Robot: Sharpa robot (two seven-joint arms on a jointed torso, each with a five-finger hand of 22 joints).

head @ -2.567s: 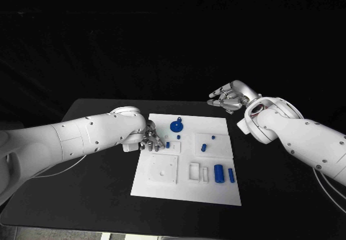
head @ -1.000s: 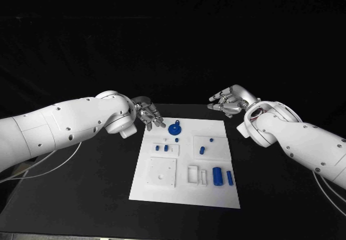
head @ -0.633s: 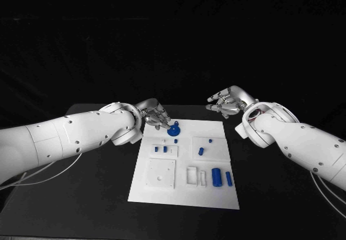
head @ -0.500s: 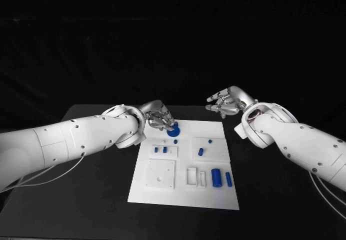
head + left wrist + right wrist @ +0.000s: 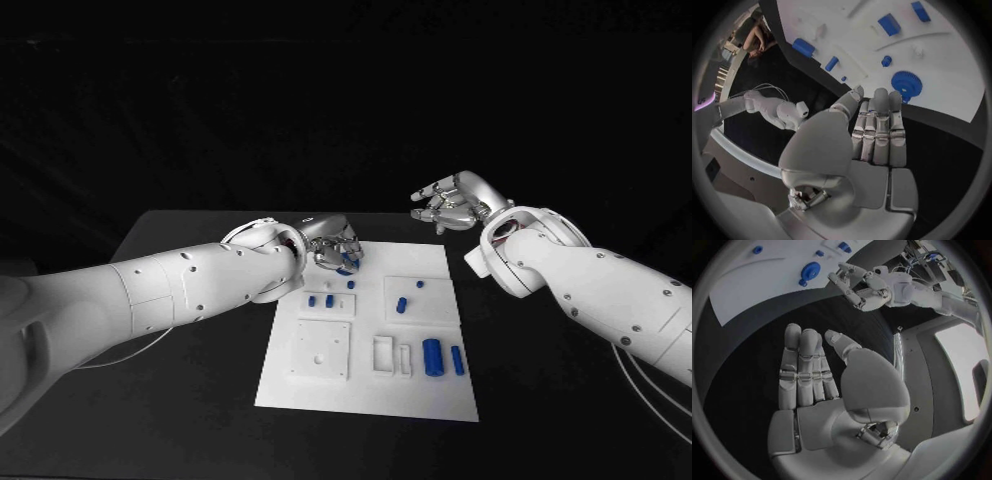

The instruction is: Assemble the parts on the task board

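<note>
At the left of the head view, the left hand [image 5: 329,243] is hovering over the upper left part of the white board [image 5: 368,385]. It is holding nothing. The wrist view is showing its fingers [image 5: 879,125] stretched out straight side by side, with the blue gear [image 5: 906,83] lying just beyond their tips on the board. I cannot tell whether they are touching it.

The gear is looking small, stiff and light, probably moulded plastic, so it is unlikely to be fragile. The smooth board under it may be letting it slide if pushed sideways. Its toothed rim is offering the best hold, pinched at two opposite points so that it is coming up level.

Counting across the board, one gear is lying at the top. Below it two short blue pegs [image 5: 329,299] are sitting in the left block, a third is lying on the board just above it, and two more [image 5: 405,301] are sitting in the block to the right. Two larger blue cylinders [image 5: 433,352] are standing side by side lower right. That is making eight blue parts as far as I am able to count. A white square plate [image 5: 325,348] is sitting at the lower left of the board.

Toward the upper right, the right hand [image 5: 453,204] is hanging above the black table [image 5: 173,400], well apart from the parts, with its fingers spread loosely and nothing in them.
</note>
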